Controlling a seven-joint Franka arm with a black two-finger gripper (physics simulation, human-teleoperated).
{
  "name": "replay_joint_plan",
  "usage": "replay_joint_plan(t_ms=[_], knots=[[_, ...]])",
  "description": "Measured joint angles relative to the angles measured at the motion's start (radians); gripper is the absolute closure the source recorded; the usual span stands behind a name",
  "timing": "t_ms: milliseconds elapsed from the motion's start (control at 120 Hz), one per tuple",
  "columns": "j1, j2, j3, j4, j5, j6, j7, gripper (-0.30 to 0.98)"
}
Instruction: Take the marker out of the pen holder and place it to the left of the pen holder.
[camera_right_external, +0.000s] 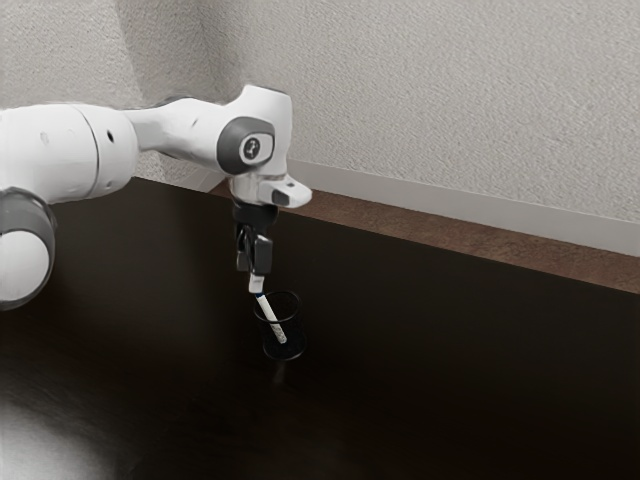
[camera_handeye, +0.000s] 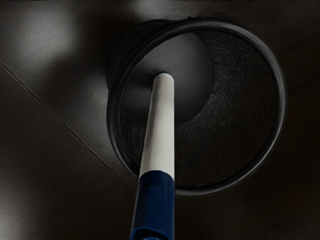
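Observation:
My gripper is directly above the black pen holder, near its rim on the exterior view's left; whether it touches the marker cannot be made out. The white marker leans inside the holder, its upper end tilted toward the exterior view's left and up to just below my gripper. In the wrist view, the marker has a blue cap over the rim of the round holder, and its white end is down inside near the holder's base.
The dark table extends around the holder, with a seam across its top in the wrist view. Behind the table stands a pale wall with a light baseboard above a brown floor strip.

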Motion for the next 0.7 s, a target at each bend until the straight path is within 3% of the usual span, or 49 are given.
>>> replay_joint_plan(t_ms=[233,500,700], knots=[[0.001,0.057,0.001,0.013,-0.028,0.000,0.028,0.03],[-0.001,0.060,0.000,0.032,-0.032,0.001,0.034,0.53],[-0.002,0.056,0.000,0.035,-0.029,0.001,0.036,0.70]])
